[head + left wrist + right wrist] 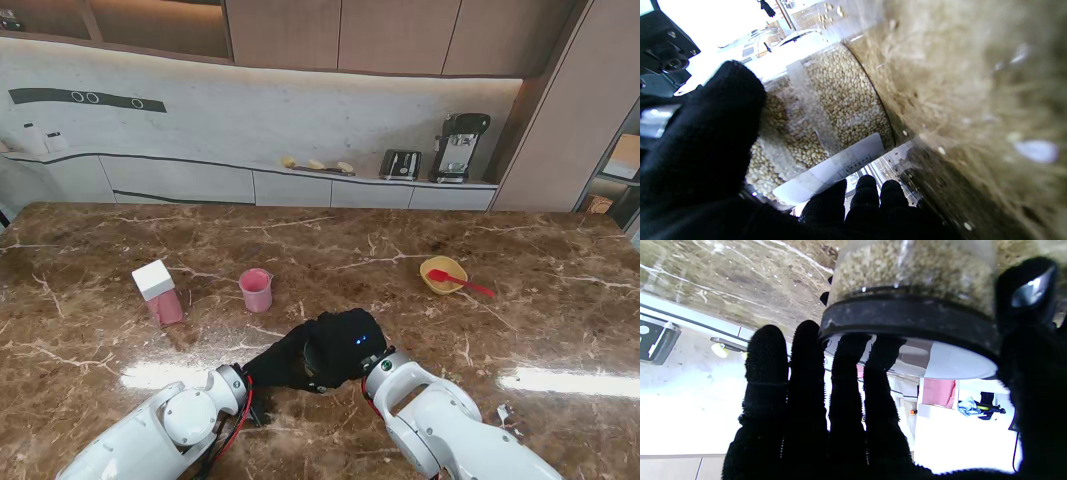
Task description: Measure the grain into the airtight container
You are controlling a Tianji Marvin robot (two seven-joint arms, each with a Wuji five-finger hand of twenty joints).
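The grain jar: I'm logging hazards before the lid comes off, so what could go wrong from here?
1. The grain jar is packed nearly full, so opening it tilted could spill grain over the table.
2. The left hand grips smooth clear plastic, which may slip while the right hand works the black-banded lid.

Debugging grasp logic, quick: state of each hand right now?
Left hand: shut on the grain container, fingers wrapped round its clear body.
Right hand: on the container's lid; grip cannot be told.
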